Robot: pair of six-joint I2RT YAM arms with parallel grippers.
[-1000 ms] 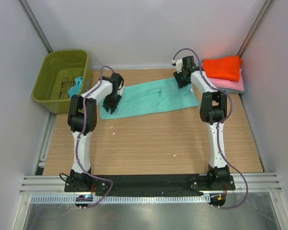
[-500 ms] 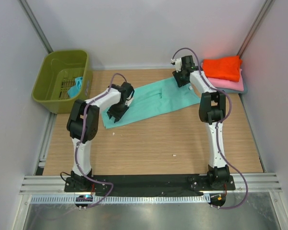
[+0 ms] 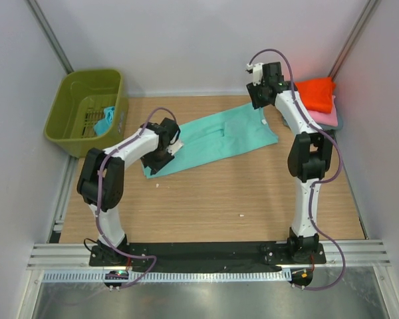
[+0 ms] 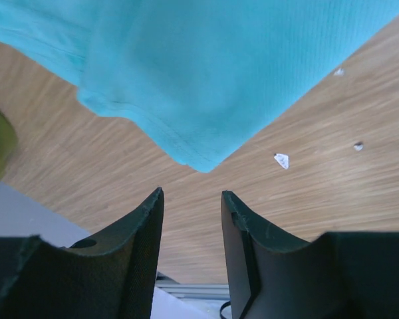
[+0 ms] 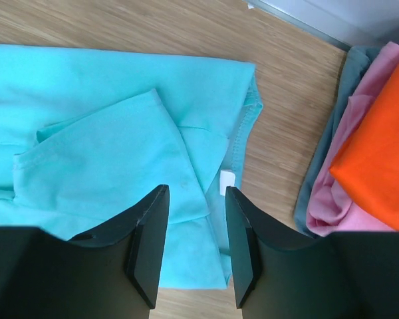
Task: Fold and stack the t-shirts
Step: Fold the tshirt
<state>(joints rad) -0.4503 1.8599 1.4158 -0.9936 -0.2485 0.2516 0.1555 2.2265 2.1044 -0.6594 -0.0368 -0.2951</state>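
Judging from the teal t-shirt [image 3: 216, 136] stretched as a strip near the far edge of the table [image 3: 206, 196], needed a crosswise fold next. Hung left gripper [image 4: 191, 194] and right gripper [image 5: 196, 191] over its ends, both released, empty; best pinched both layers squarely.

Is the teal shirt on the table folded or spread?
Partly folded: the teal shirt lies as a long strip, one sleeve turned in.

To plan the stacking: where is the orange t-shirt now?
In the top view, the orange t-shirt lies far right, on the pink t-shirt, right of the spread teal t-shirt.
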